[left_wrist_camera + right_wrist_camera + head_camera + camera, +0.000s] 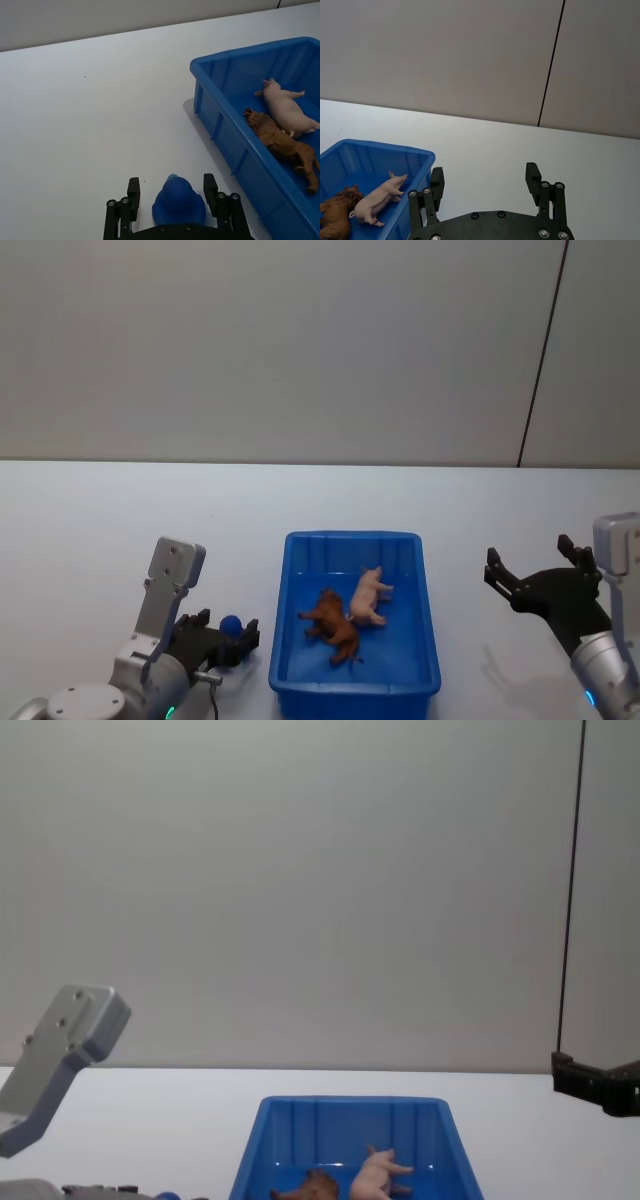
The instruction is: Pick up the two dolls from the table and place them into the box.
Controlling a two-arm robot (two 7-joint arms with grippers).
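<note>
Both dolls lie on their sides inside the blue box (350, 538), the pale pink pig (369, 596) to the right of the reddish-brown animal (333, 625). The left wrist view shows the same pair, pig (287, 107) and brown doll (282, 145), behind the box wall (225, 130). My left gripper (222, 640) rests low on the table (100, 530) left of the box, open, with a small blue toy (177, 200) standing between its fingers (133, 192). Right of the box, my right gripper (540, 575) hovers open and holds nothing.
The white table stretches free to the left and behind the box. A grey wall rises behind it, with a dark vertical seam (540, 350) at the right. In the chest view my left arm's grey link (60, 1055) stands at the left edge.
</note>
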